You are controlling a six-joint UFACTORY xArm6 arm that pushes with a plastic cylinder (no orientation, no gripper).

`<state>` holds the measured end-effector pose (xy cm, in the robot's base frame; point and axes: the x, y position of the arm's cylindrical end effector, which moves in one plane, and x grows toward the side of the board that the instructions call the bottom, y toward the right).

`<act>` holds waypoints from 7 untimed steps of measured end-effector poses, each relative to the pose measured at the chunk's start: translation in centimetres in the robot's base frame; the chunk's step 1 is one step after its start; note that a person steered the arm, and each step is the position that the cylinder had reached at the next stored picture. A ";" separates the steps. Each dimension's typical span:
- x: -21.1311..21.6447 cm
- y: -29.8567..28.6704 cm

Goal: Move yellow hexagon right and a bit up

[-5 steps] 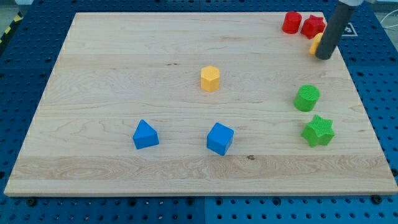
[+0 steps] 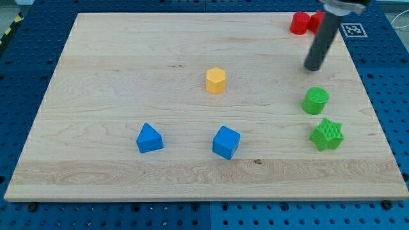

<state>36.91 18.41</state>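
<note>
One yellow hexagon is seen mid-board; my tip is set well to its right, just beyond the green cylinder, holding nothing.

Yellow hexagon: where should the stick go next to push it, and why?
Probably my tip should travel toward the view's left and slightly down, ending just left of the yellow hexagon. Right now the tip sits far to the hexagon's right, just beyond the green cylinder, so it can't push rightward from there.
</note>
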 end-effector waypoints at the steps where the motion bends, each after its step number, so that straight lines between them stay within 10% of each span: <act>1: -0.4 -7.2; 4: 0.8 -25.6; 7: 5.3 -17.6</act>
<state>42.24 0.82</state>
